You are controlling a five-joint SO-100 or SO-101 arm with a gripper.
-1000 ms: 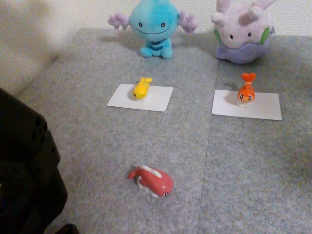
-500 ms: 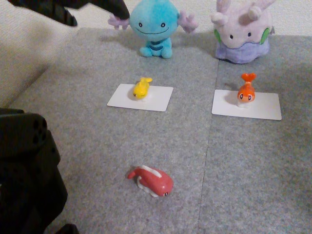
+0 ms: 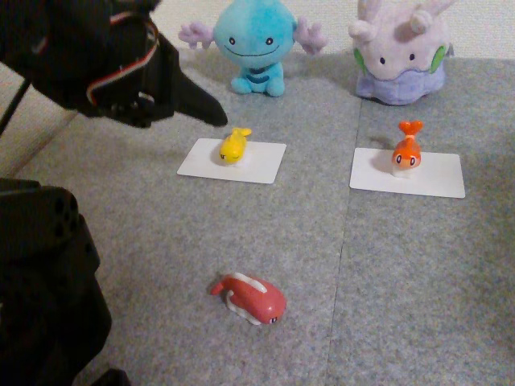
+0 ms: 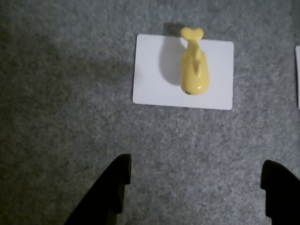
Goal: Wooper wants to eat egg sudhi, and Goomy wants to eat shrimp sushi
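Tool [image 4: 194, 176] part open, grasping nothing, at frame bottom. The egg sudhi [image 4: 194, 65] sits upper centre on its white card [image 4: 150, 70]; a careless descent could probably topple it.

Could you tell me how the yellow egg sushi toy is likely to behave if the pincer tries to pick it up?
The egg sushi looks glossy and rounded, so it may slip between the fingers. It seems small, hard and probably light. It lies loose on a thin white card, which might shift.
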